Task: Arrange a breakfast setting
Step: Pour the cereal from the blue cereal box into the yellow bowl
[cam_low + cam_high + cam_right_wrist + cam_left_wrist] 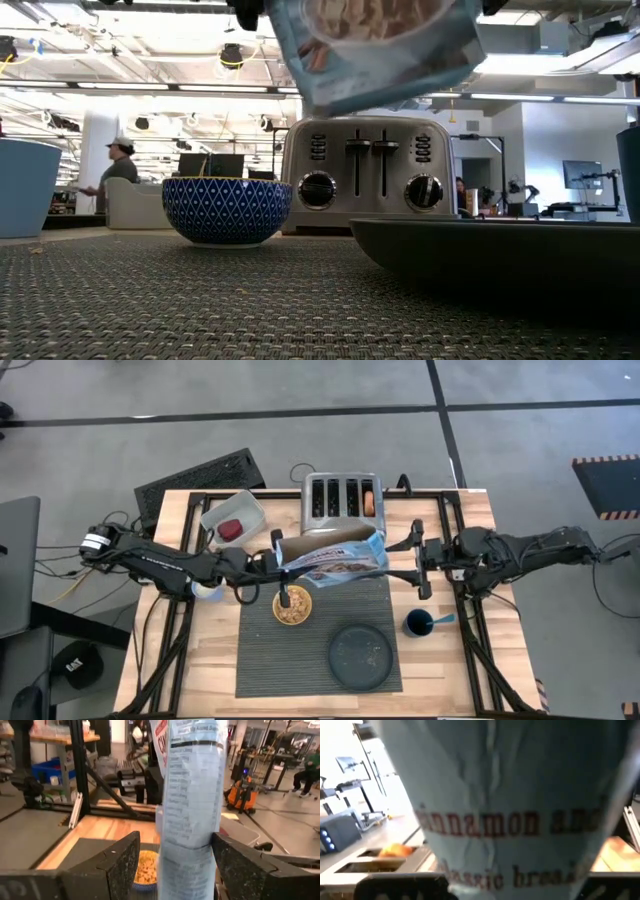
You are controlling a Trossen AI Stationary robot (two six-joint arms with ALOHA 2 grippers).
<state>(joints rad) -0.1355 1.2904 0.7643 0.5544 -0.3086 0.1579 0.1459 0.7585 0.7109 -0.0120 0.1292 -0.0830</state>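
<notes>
A light blue cereal bag (335, 555) hangs in the air over the far part of the dark ribbed placemat (300, 660), between my two grippers. My left gripper (277, 552) is shut on its left end. My right gripper (175, 850) is open at the bag's right end (192, 795), one finger on each side of it. Below the bag, on the mat, stands the bowl (292, 605), full of yellow-brown cereal and blue-patterned outside (227, 208). The dark plate (362, 653) lies on the mat's near right part. The dark blue cup (418, 623), with the blue-handled spoon (440, 619) in it, stands right of the mat. My left gripper holds the cereal bag by its left end (284, 550), coming level from the table's left. The bag fills the left wrist view (510, 820) and hides the fingers, so the kind of hold does not show. The bag lies about level, lifted clear above the bowl and mat.
The chrome four-slot toaster (340, 500) stands at the far edge just behind the bag, with an orange-brown piece (370, 502) in its right slot. A clear tub holding a red fruit (232, 528) sits at the far left. Black frame rails run along both table sides.
</notes>
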